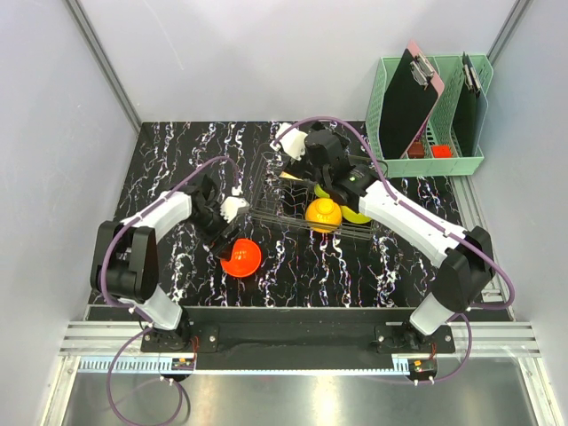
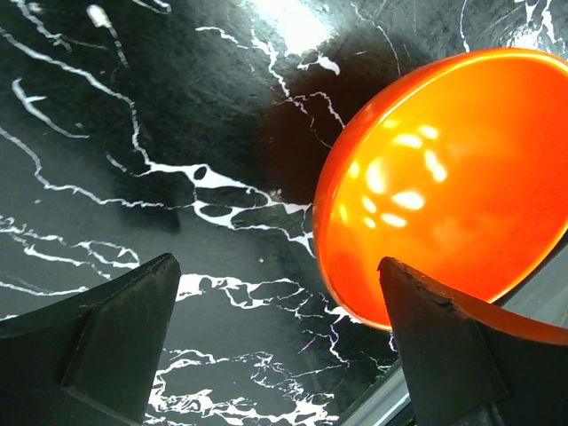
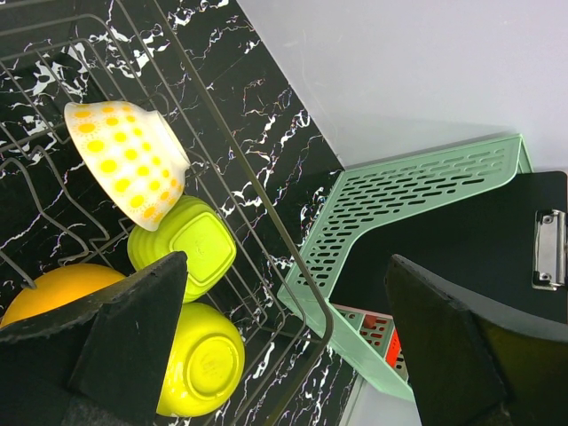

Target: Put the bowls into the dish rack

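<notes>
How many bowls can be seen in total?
5. Four sit in the dish rack: cream bowl, lime green bowl, yellow-green bowl, orange bowl. The red-orange bowl is outside it, at the left claw.

Left arm (image 1: 164, 213): upper link raised from its base, white forearm reaching toward the low rectangular wire-grid dish rack (image 1: 269, 216) and ending just left of the rack's near-left corner.

Left gripper (image 2: 280, 342): pointed steeply downward, fingers (image 2: 115, 346) spread wide, nothing clamped between them.

Right arm (image 1: 408, 217): stretched diagonally over the rack from the rack's right side, black wrist above the rack's far end.

Right gripper (image 3: 284, 342): fingers (image 3: 444, 355) wide apart, nothing held.
</notes>
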